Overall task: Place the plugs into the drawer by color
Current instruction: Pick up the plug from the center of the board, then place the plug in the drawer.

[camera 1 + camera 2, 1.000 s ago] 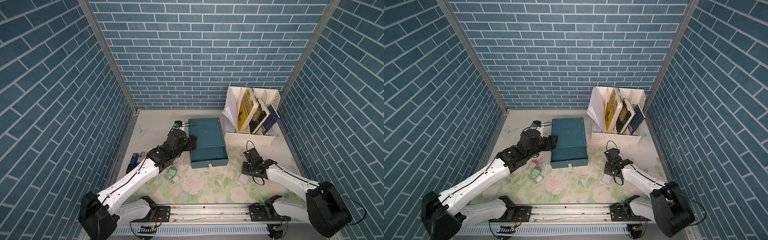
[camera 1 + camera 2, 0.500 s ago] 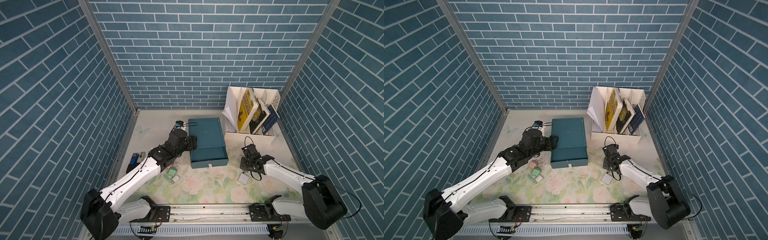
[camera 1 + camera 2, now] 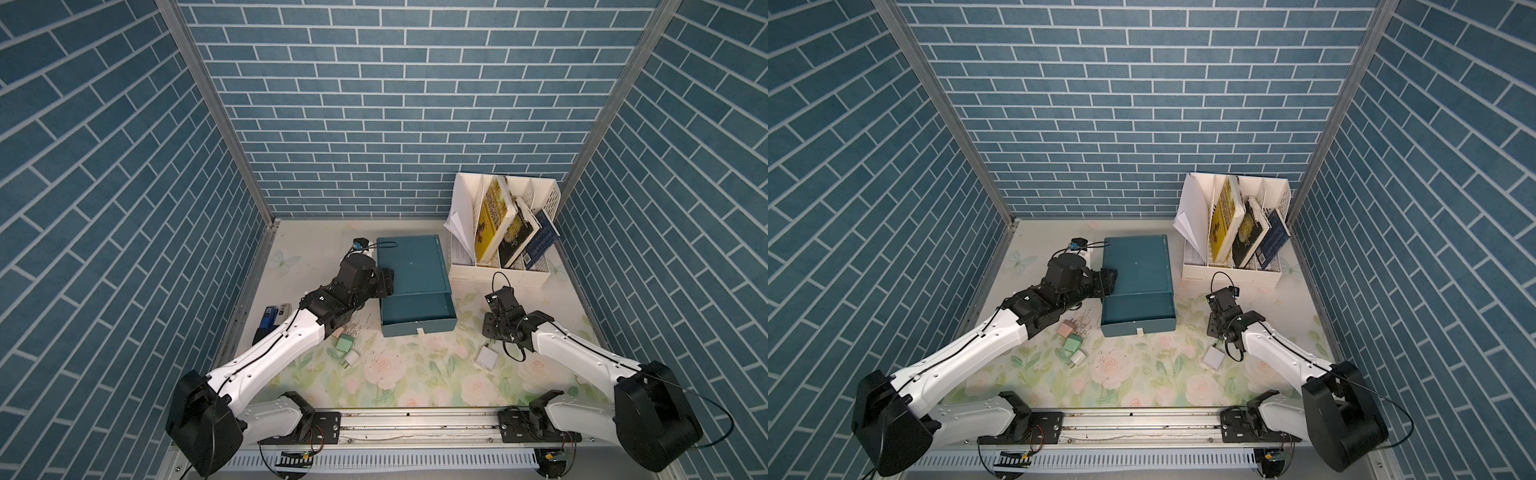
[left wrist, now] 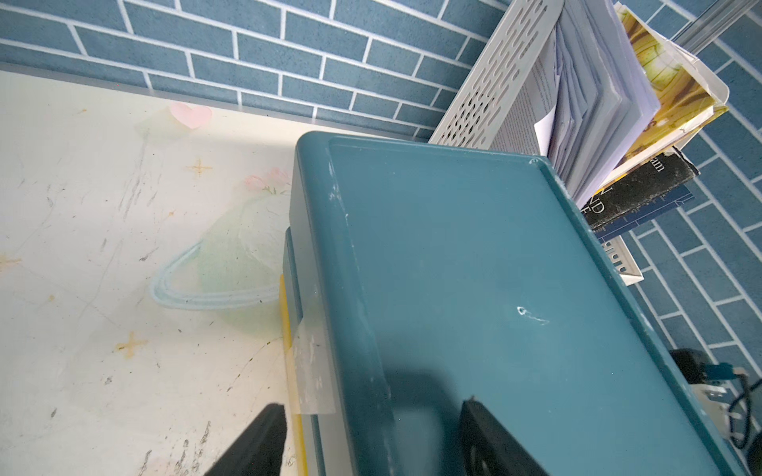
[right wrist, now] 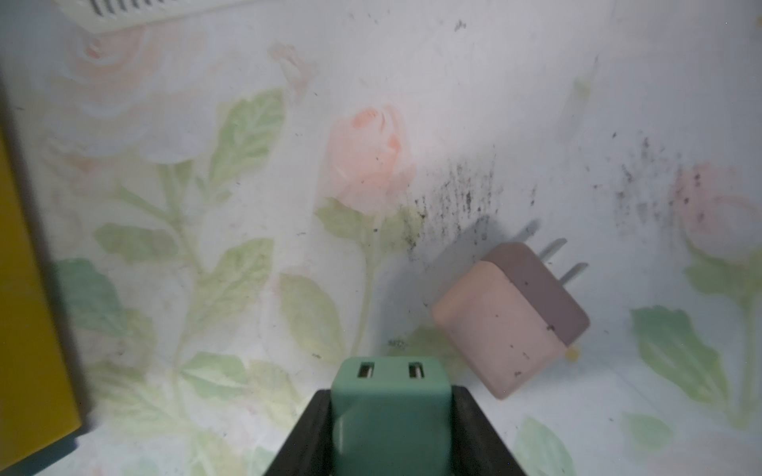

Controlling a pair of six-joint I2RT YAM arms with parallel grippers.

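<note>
Plugs mostly lie loose on the floral mat; our right gripper [image 5: 389, 416] clamps a mint green plug [image 5: 389, 395], a pink plug [image 5: 509, 325] beside it. Our left gripper [image 4: 371, 437] straddles the drawer [image 3: 415, 286] cabinet's edge, jaws part-open, gripping nothing; the top tier stands pulled out, sorting largely ahead.

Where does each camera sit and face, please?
Top views: above the base, looking down at the mat; left arm and right arm show.
Left wrist: on left arm, facing across the drawer toward the rack; left gripper shows.
Right wrist: on right arm, facing the mat; right gripper shows, holding a green plug.
Shared: drawer and rack, in top and left wrist views.
</note>
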